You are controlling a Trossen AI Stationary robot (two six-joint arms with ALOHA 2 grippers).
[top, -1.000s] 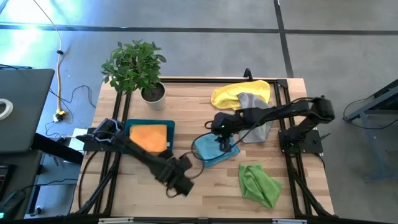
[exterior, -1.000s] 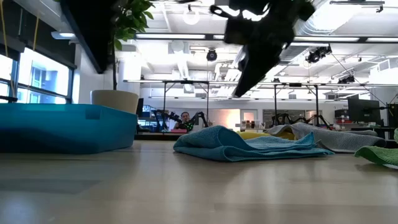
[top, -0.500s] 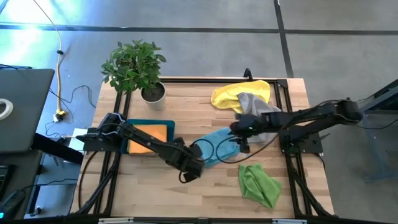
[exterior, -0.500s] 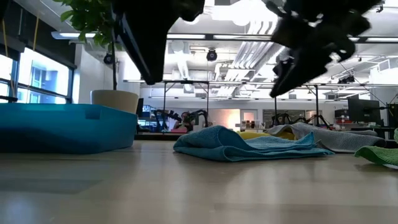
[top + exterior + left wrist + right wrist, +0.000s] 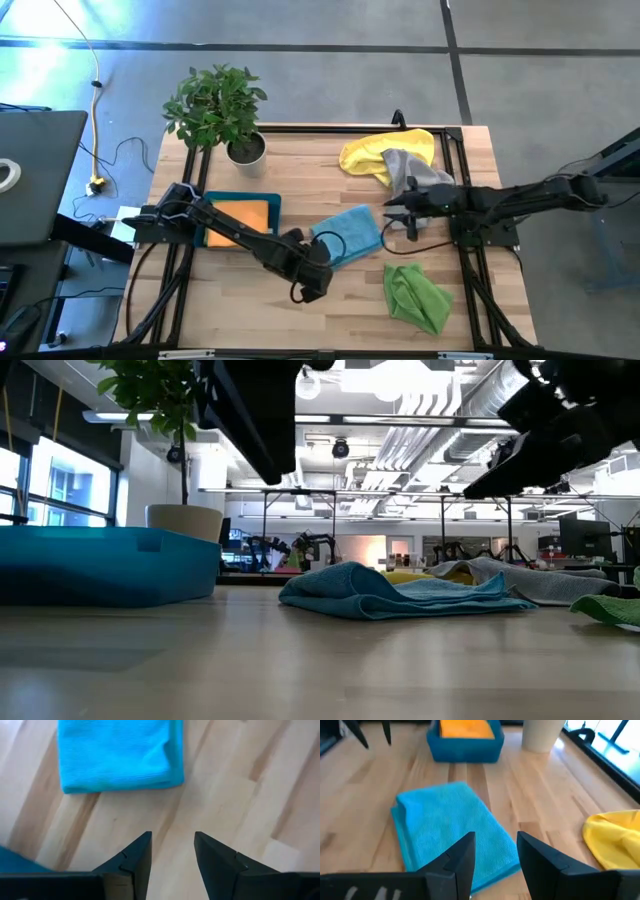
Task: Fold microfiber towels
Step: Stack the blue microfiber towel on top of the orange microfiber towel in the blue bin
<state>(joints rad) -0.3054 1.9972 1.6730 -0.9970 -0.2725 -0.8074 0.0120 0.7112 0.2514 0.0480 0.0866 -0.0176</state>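
A light blue towel (image 5: 349,233) lies folded on the table's middle; it also shows in the low view (image 5: 400,592), the left wrist view (image 5: 120,755) and the right wrist view (image 5: 452,832). My left gripper (image 5: 312,283) (image 5: 172,837) is open above the bare table, just near of the towel. My right gripper (image 5: 389,214) (image 5: 495,840) is open in the air just right of the towel and faces it. An orange towel (image 5: 241,219) lies in the teal tray (image 5: 207,205). Yellow (image 5: 378,150), grey (image 5: 415,176) and lime green (image 5: 415,296) towels lie crumpled at the right.
A potted plant (image 5: 222,108) stands at the far left; its pot shows in the low view (image 5: 184,522). The tray's wall (image 5: 100,565) rises at the left. Bare wood lies along the near edge, left of the lime green towel.
My right gripper has drawn back from above the light blue towel toward the table's right edge. My left gripper has gone toward the table's right, up to the towel's near edge. The towel lies as it did.
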